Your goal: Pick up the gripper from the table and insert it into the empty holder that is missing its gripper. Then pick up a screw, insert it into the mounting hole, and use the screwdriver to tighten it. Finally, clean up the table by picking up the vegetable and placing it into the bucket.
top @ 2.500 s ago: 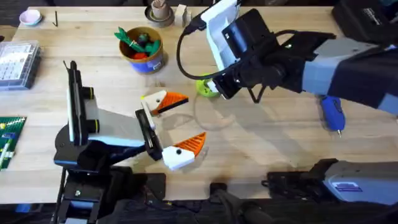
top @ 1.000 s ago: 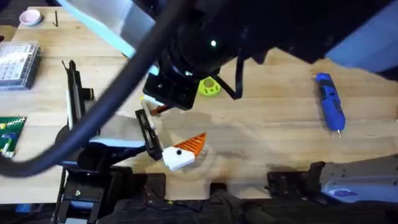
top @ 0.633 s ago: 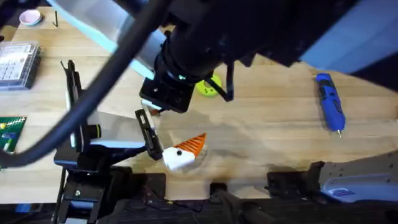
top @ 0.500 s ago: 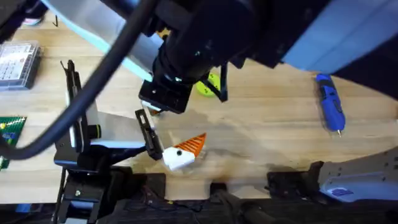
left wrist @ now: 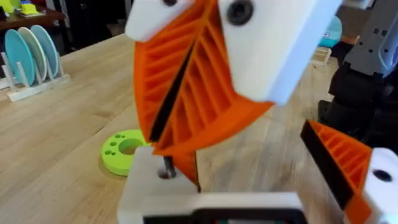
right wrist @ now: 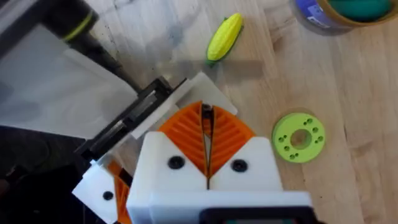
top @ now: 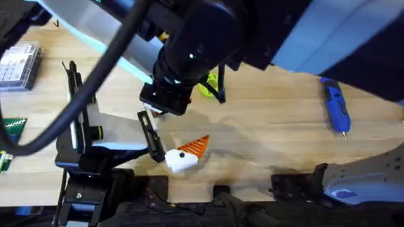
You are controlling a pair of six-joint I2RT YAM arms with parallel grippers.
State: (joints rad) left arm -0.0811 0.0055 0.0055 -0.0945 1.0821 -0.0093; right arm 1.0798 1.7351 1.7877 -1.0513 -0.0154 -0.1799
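Vegetable (right wrist: 224, 36) beyond right end effector (right wrist: 206, 140)

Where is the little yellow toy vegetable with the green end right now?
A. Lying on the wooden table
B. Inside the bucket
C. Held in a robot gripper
A. In the right wrist view the yellow toy vegetable lies on the bare wooden table, apart from the lime-green ring-shaped disc, with nothing gripping it.

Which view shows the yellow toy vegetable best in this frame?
The right wrist view: the vegetable lies whole and unobstructed on the table, its pale green end turned away from the bucket. In the overhead view the right arm covers that spot. The left wrist view faces the green ring.
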